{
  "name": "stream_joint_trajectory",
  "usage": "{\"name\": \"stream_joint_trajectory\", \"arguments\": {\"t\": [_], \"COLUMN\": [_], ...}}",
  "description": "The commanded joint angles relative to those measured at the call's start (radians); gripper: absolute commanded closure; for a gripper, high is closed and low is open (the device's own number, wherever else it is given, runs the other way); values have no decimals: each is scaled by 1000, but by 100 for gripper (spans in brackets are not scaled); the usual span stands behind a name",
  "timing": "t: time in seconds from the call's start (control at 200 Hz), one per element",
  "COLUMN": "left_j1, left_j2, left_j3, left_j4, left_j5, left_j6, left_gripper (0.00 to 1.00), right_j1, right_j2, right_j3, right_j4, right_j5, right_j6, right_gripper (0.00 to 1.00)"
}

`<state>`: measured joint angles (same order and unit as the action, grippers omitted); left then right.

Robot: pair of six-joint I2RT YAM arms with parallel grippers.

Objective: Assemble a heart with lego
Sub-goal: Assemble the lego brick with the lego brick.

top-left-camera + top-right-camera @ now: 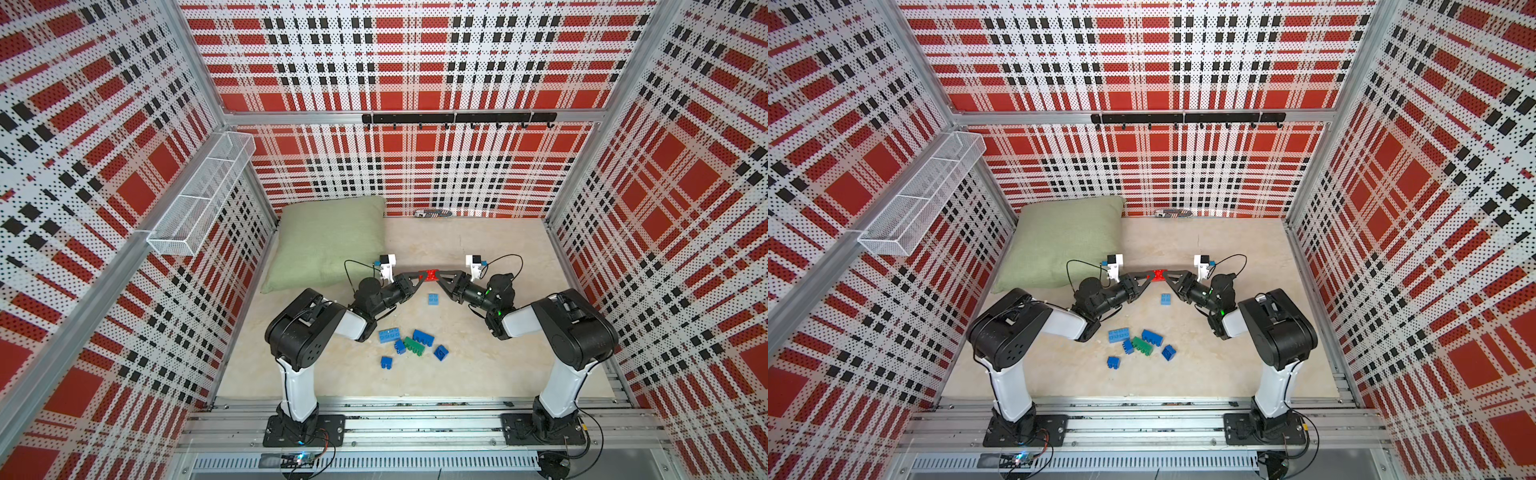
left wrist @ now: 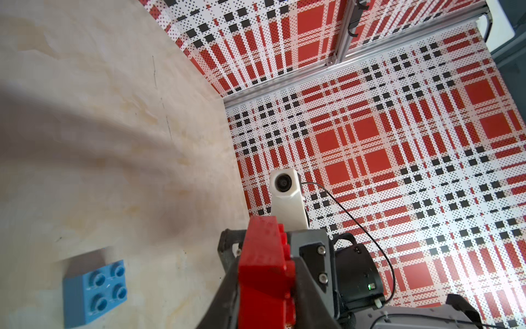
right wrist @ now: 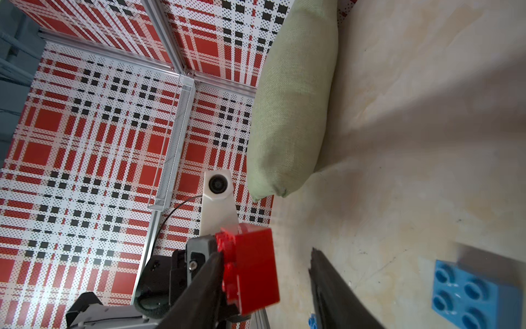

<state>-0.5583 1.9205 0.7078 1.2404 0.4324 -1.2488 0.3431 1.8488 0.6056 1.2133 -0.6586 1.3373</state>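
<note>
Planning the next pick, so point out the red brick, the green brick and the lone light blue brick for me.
red brick (image 1: 429, 275): in a top view, middle of its visible face.
green brick (image 1: 414, 345): in a top view, middle of its body.
lone light blue brick (image 1: 433, 299): in a top view, its studded top.

Red brick (image 1: 429, 275): held in the air, off the worktop (image 1: 478, 365).
Light blue brick (image 1: 433, 299): lying alone, studs up.
Green brick (image 1: 414, 345): amid scattered blue bricks (image 1: 423, 337).
</note>
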Motion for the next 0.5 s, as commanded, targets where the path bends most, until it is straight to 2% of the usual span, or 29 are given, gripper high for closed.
{"name": "stream_joint_trajectory", "arguments": {"t": [0.0, 0.09, 0.155, 0.25, 0.316, 0.491], "left_j1": [-6, -9, -15, -20, -22, -35], "left_j2": [29, 60, 82, 96, 107, 154], "left_j3": [22, 31, 42, 43, 48, 72], "left_j4": [32, 32, 34, 36, 35, 14], "left_j5": [-5, -3, 3, -5, -2, 5], "left_j6": [-30, -41, -46, -41, -38, -22], "left_gripper": [85, 85, 85, 85, 84, 77], "right_j1": [-9, -13, -16, -22, -29, -45], "right_j2": [16, 10, 15, 29, 34, 56], "right_j3": [11, 13, 11, 13, 7, -9], "right_j4": [28, -3, -3, -12, -15, -25], "right_j5": [-36, -36, -39, -52, -50, -49], "right_j6": [-16, -45, -47, -50, -58, -82], "right_gripper": [50, 53, 59, 60, 66, 69]}}
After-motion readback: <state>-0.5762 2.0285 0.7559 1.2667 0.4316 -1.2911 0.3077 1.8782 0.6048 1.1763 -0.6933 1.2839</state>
